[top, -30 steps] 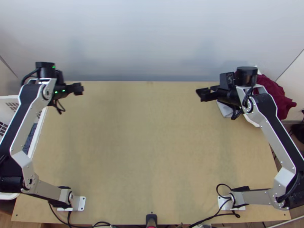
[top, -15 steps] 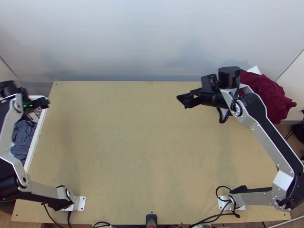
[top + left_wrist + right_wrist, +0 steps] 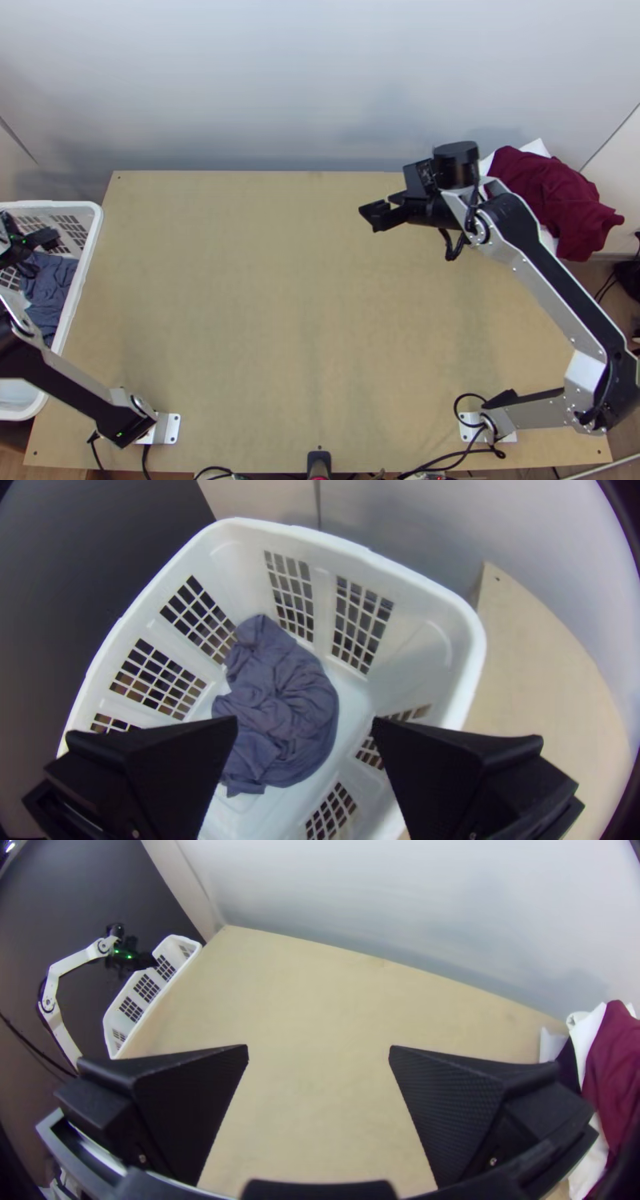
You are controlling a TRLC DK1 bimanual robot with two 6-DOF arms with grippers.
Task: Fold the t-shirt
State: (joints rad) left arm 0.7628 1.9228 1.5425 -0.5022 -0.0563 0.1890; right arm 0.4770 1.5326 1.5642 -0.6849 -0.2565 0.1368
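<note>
Beside the pale wooden counter (image 3: pixel 280 320), a white basket (image 3: pixel 420 633) holds the bunched grey-blue shirt (image 3: pixel 287 707). Spread above it, the left claw (image 3: pixel 305 723) could pinch too shallow a fold and lose it, or, descending off-centre, knock the basket. The right claw (image 3: pixel 319 1048) gapes over the counter.

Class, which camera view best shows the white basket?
The left wrist view: it looks into the basket, onto bunched cloth. The top view has it partly behind the left arm; the right wrist view, small and distant.

At my nine o'clock, smooth plastic basket (image 3: pixel 420 640), wrinkled grey-blue cloth (image 3: pixel 287 700); at my two, matt maroon cloth (image 3: pixel 560 196); between, smooth wooden table (image 3: pixel 272 280).
</note>
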